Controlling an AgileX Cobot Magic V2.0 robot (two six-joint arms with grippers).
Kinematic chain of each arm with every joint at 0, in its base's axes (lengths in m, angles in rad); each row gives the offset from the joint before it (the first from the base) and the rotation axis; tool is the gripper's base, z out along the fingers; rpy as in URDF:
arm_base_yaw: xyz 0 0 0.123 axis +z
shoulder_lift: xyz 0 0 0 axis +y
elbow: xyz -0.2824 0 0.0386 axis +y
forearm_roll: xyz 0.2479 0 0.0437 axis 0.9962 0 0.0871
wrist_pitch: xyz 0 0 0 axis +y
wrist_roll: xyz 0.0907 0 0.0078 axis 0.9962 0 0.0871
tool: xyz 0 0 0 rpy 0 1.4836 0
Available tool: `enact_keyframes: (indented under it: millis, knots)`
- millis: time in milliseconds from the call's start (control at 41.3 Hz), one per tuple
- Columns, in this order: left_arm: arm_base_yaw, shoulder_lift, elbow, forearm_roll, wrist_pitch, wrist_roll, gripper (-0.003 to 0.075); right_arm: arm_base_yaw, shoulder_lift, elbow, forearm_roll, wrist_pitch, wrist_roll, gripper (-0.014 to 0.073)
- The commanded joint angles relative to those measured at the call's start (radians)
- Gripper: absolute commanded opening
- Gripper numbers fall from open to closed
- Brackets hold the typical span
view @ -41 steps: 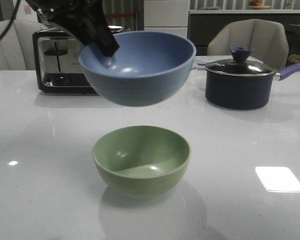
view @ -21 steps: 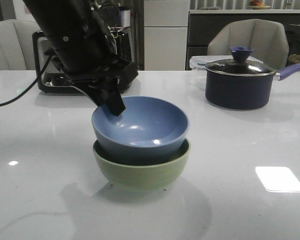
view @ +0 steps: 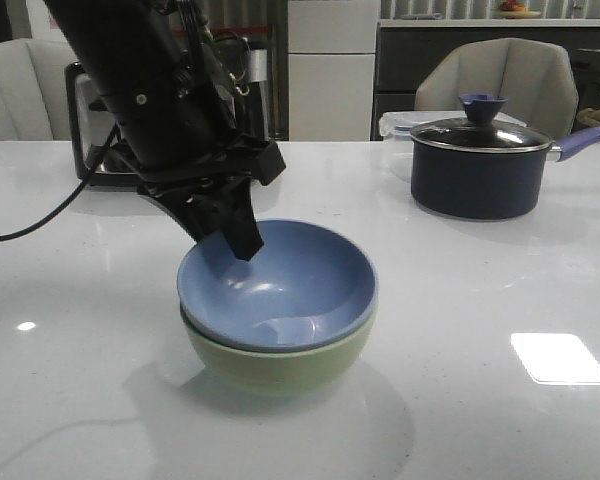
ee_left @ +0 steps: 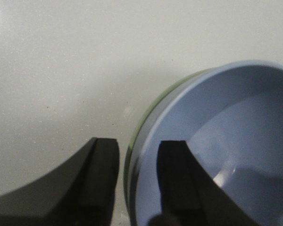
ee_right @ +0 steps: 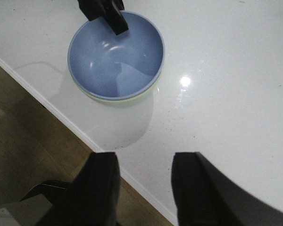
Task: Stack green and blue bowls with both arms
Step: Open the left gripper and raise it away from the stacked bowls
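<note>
Blue bowl [view: 278, 290] sits nested inside the green bowl [view: 280, 362] near the middle of the white table [view: 480, 330], the green one showing only as a rim and lower wall beneath it. From the left wrist camera just a thin green sliver [ee_left: 146, 117] is visible beside the blue rim [ee_left: 217, 141]. The left gripper [view: 242, 243] straddles the blue bowl's far-left rim, one finger [ee_left: 177, 179] inside the bowl and the other [ee_left: 101, 174] outside; a gap shows between the fingers and the rim, so the claw reads as released. The arm's bulk hides most of a toaster [view: 92, 140] behind it, and a black cable [view: 30, 225] trails off the left edge. The right gripper [ee_right: 144, 188] hangs spread and empty high above the table's near edge, well apart from the bowls [ee_right: 115, 56]. A dark saucepan [view: 477, 165] with a lid stands at back right, its handle cut off by the frame.
</note>
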Motion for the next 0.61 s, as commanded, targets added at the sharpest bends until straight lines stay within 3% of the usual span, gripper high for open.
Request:
enact_keyframes:
  millis: [0, 315, 581]
  knots:
    - [-0.008, -0.051, -0.046, -0.044, 0.012, -0.001, 0.0406, 0.001, -0.004, -0.028, 0.002, -0.062, -0.011, 0.0397]
    - [-0.008, -0.249, -0.039, -0.02, 0.019, 0.002, 0.0405, 0.001, -0.004, -0.028, 0.002, -0.062, -0.011, 0.0397]
    - [-0.008, -0.542, 0.122, -0.012, 0.017, 0.035, 0.0405, 0.001, -0.004, -0.028, 0.002, -0.062, -0.011, 0.0397]
